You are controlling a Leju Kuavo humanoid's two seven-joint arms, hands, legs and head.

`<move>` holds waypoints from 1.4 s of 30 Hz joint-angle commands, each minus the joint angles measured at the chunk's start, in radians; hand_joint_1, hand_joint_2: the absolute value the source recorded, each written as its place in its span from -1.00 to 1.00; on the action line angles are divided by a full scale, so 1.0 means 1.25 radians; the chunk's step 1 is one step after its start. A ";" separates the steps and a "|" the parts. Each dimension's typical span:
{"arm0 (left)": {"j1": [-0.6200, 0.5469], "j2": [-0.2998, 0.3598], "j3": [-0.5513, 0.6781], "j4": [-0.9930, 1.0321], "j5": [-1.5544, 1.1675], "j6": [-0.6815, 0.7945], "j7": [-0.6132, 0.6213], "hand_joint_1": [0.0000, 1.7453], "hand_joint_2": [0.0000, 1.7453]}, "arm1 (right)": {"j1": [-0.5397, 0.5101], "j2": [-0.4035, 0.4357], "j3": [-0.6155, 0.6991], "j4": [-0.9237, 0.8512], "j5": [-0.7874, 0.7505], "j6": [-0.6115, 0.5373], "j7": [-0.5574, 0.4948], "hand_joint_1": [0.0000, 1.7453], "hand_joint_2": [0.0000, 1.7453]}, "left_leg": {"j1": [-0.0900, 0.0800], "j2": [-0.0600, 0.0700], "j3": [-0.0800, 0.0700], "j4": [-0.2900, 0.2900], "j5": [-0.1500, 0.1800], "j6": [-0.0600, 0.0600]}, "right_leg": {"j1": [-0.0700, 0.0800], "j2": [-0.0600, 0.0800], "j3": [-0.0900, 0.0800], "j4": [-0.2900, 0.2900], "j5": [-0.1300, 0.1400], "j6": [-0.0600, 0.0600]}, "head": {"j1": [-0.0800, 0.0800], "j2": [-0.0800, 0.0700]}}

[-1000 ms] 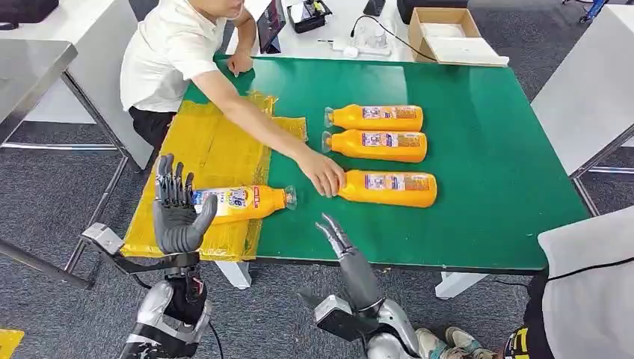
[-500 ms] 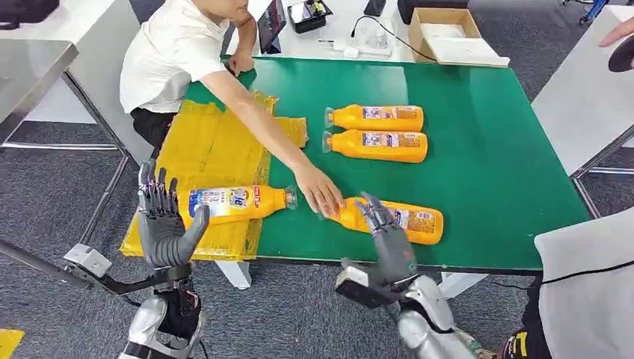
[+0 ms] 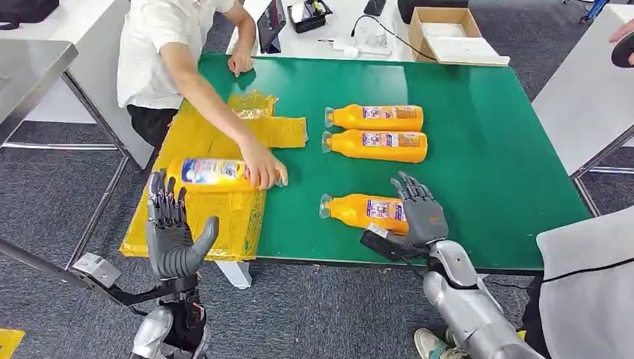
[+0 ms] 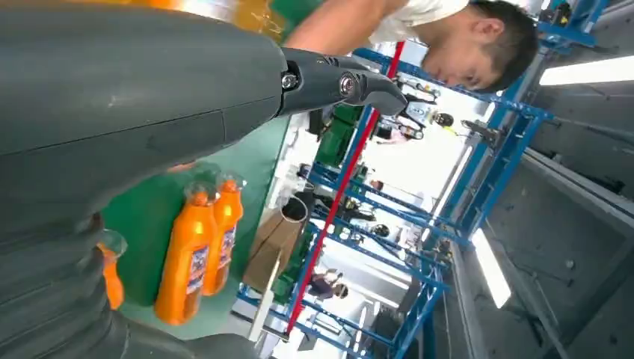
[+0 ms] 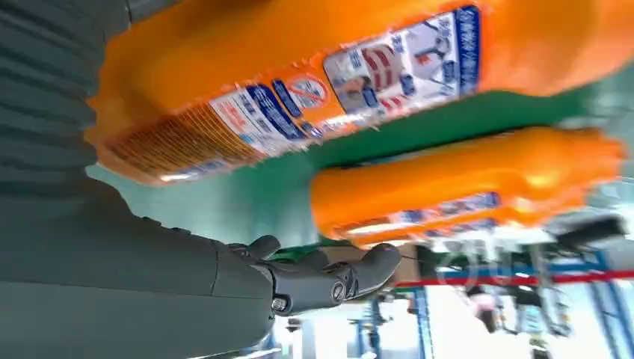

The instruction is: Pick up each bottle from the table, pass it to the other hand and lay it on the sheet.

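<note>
Nearest the front table edge lies an orange bottle (image 3: 359,211) (image 5: 336,82), its cap pointing left. My right hand (image 3: 419,213) (image 5: 149,262) is at its base end with fingers spread, not closed around it. Two more orange bottles (image 3: 377,117) (image 3: 377,145) lie side by side farther back, and they show again in the left wrist view (image 4: 187,258) (image 4: 224,232). A fourth bottle (image 3: 209,171) lies on the yellow sheet (image 3: 202,134) under a person's hand (image 3: 262,169). My left hand (image 3: 176,235) (image 4: 112,97) is raised and holds nothing, by the sheet's front corner.
The green table (image 3: 486,149) has bare room on its right half. A person in a white shirt (image 3: 157,45) leans in from the back left. A cardboard box (image 3: 445,34) and cables sit on the white table behind. A grey table (image 3: 591,97) stands at the left.
The person let go of the near bottle and slid the sheet bottle farther back on the sheet. My right hand moved right to the near bottle's base end. My left hand barely shifted.
</note>
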State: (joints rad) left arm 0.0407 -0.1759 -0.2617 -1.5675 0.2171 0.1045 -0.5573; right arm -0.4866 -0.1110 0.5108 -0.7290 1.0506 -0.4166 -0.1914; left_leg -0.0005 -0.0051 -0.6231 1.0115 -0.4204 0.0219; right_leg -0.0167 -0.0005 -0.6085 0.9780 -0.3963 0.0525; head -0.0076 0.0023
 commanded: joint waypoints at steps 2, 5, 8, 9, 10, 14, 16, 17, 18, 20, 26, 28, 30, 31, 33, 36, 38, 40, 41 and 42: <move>0.001 0.012 0.000 0.010 0.002 0.006 0.006 -1.00 1.00 | -0.049 0.015 0.029 0.087 0.012 -0.001 0.039 -1.00 1.00 | 0.000 0.001 0.003 0.000 -0.001 -0.001 | 0.000 0.001 0.003 0.000 -0.001 -0.002 | 0.000 0.000; 0.005 0.012 0.003 0.011 -0.002 0.007 0.014 -1.00 1.00 | -0.058 0.014 0.014 0.105 0.000 0.064 0.072 -1.00 1.00 | 0.000 0.001 0.003 0.000 -0.001 -0.001 | 0.000 0.001 0.002 0.000 -0.001 -0.001 | 0.000 0.000; 0.007 0.008 0.014 0.012 -0.010 0.019 0.016 -1.00 1.00 | -0.054 0.020 0.012 0.111 0.013 0.058 0.098 -1.00 1.00 | 0.000 0.001 0.003 -0.001 -0.001 -0.001 | 0.000 0.001 0.003 -0.001 -0.001 -0.001 | 0.000 0.000; 0.007 0.007 0.018 0.014 -0.010 0.019 0.016 -1.00 1.00 | -0.053 0.021 0.013 0.111 0.019 0.059 0.111 -1.00 1.00 | 0.000 0.001 0.005 0.000 -0.002 -0.001 | 0.001 0.001 0.005 0.000 -0.002 -0.002 | 0.000 0.000; 0.008 0.006 0.020 0.015 -0.010 0.020 0.017 -1.00 1.00 | -0.051 0.021 0.012 0.108 0.024 0.055 0.121 -1.00 1.00 | 0.000 0.001 0.004 0.000 -0.002 -0.001 | 0.000 0.001 0.004 0.000 -0.001 -0.002 | 0.000 0.000; 0.017 -0.001 0.031 0.016 -0.030 0.018 0.034 -1.00 1.00 | -0.060 0.015 0.019 0.111 0.078 0.122 0.228 -1.00 1.00 | 0.000 0.002 0.006 0.000 -0.003 -0.001 | 0.001 0.001 0.005 0.000 -0.002 -0.002 | 0.000 0.000; 0.019 -0.005 0.034 0.018 -0.036 0.016 0.044 -1.00 1.00 | -0.063 0.015 0.016 0.116 0.090 0.145 0.249 -1.00 1.00 | 0.000 0.002 0.004 0.000 -0.002 -0.001 | 0.000 0.002 0.004 0.000 -0.001 -0.002 | 0.000 0.000; 0.020 -0.007 0.037 0.017 -0.038 0.015 0.046 -1.00 1.00 | -0.061 0.017 0.013 0.113 0.095 0.141 0.250 -1.00 1.00 | 0.000 0.002 0.003 0.000 -0.001 -0.001 | 0.000 0.001 0.003 0.000 -0.001 -0.001 | 0.000 0.000; 0.021 -0.008 0.038 0.017 -0.039 0.015 0.046 -1.00 1.00 | -0.059 0.017 0.015 0.110 0.100 0.139 0.253 -1.00 1.00 | 0.000 0.001 0.003 0.000 -0.001 -0.001 | 0.000 0.001 0.002 -0.001 -0.001 -0.001 | 0.000 0.000; 0.021 -0.009 0.039 0.017 -0.039 0.014 0.048 -1.00 1.00 | -0.058 0.016 0.016 0.109 0.103 0.141 0.257 -1.00 1.00 | 0.000 0.001 0.004 0.000 -0.001 -0.001 | 0.001 0.000 0.004 -0.001 -0.001 -0.002 | 0.000 0.000; 0.020 -0.010 0.041 0.019 -0.039 0.013 0.050 -1.00 1.00 | -0.056 0.016 0.016 0.105 0.107 0.143 0.262 -1.00 1.00 | 0.000 0.000 0.003 -0.001 0.000 0.000 | 0.000 0.000 0.003 -0.001 0.000 -0.001 | 0.000 0.000; 0.018 -0.011 0.040 0.023 -0.041 0.010 0.056 -1.00 1.00 | -0.052 0.016 0.008 0.106 0.108 0.155 0.269 -1.00 1.00 | 0.000 0.000 0.005 -0.001 -0.001 -0.001 | 0.001 0.000 0.005 -0.001 -0.001 -0.002 | 0.000 0.000; 0.012 -0.010 0.034 0.031 -0.044 0.006 0.060 -1.00 1.00 | -0.050 0.018 -0.003 0.116 0.099 0.167 0.262 -1.00 1.00 | 0.000 0.000 0.005 -0.001 -0.001 -0.001 | 0.000 0.000 0.005 -0.001 -0.002 -0.002 | 0.000 0.000; 0.007 -0.010 0.031 0.036 -0.044 0.006 0.061 -1.00 1.00 | -0.051 0.022 -0.013 0.128 0.085 0.177 0.248 -1.00 1.00 | 0.000 0.000 0.003 -0.001 0.000 0.000 | 0.000 0.000 0.003 -0.001 -0.001 -0.001 | 0.000 0.000; -0.005 -0.007 0.024 0.052 -0.045 0.005 0.062 -1.00 1.00 | -0.057 0.027 -0.029 0.160 0.060 0.197 0.223 -1.00 1.00 | 0.000 -0.001 0.004 -0.001 0.000 -0.001 | 0.000 -0.001 0.004 -0.001 -0.001 -0.001 | 0.000 0.000; -0.009 -0.007 0.021 0.058 -0.044 0.004 0.064 -1.00 1.00 | -0.052 0.027 -0.037 0.171 0.048 0.194 0.209 -0.96 1.00 | 0.000 -0.001 0.006 -0.002 0.000 -0.001 | 0.000 -0.001 0.005 -0.002 -0.001 -0.002 | 0.000 0.000; -0.011 -0.004 0.017 0.061 -0.041 0.001 0.067 -1.00 1.00 | -0.057 0.031 -0.043 0.190 0.036 0.209 0.205 0.08 1.00 | 0.001 -0.001 0.006 -0.001 0.000 -0.001 | 0.001 -0.001 0.006 -0.002 -0.001 -0.002 | 0.001 0.000; -0.018 0.000 0.009 0.068 -0.037 -0.001 0.070 -1.00 1.00 | -0.057 0.032 -0.056 0.212 0.014 0.221 0.188 1.00 1.00 | 0.000 -0.001 0.007 -0.001 -0.001 -0.001 | 0.001 -0.002 0.007 -0.002 -0.001 -0.002 | 0.001 0.000; -0.021 0.002 0.005 0.072 -0.037 -0.002 0.070 -1.00 1.00 | -0.056 0.033 -0.062 0.224 0.002 0.228 0.174 1.00 1.00 | 0.000 -0.001 0.006 -0.001 0.000 -0.001 | 0.001 -0.002 0.006 -0.002 -0.001 -0.001 | 0.000 0.000; -0.024 0.005 0.000 0.075 -0.035 -0.002 0.071 -1.00 1.00 | -0.052 0.034 -0.077 0.232 -0.025 0.238 0.148 1.00 1.00 | 0.000 -0.001 0.006 -0.001 0.000 0.000 | 0.000 -0.002 0.006 -0.002 -0.001 -0.001 | 0.000 0.000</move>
State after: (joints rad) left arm 0.0619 -0.1926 -0.2373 -1.5591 0.1636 0.1099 -0.4799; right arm -0.5468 -0.0935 0.4818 -0.6135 1.0999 -0.1793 0.0645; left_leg -0.0008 -0.0041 -0.6189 1.0115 -0.4201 0.0223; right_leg -0.0168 -0.0003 -0.6053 0.9772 -0.3960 0.0526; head -0.0072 0.0023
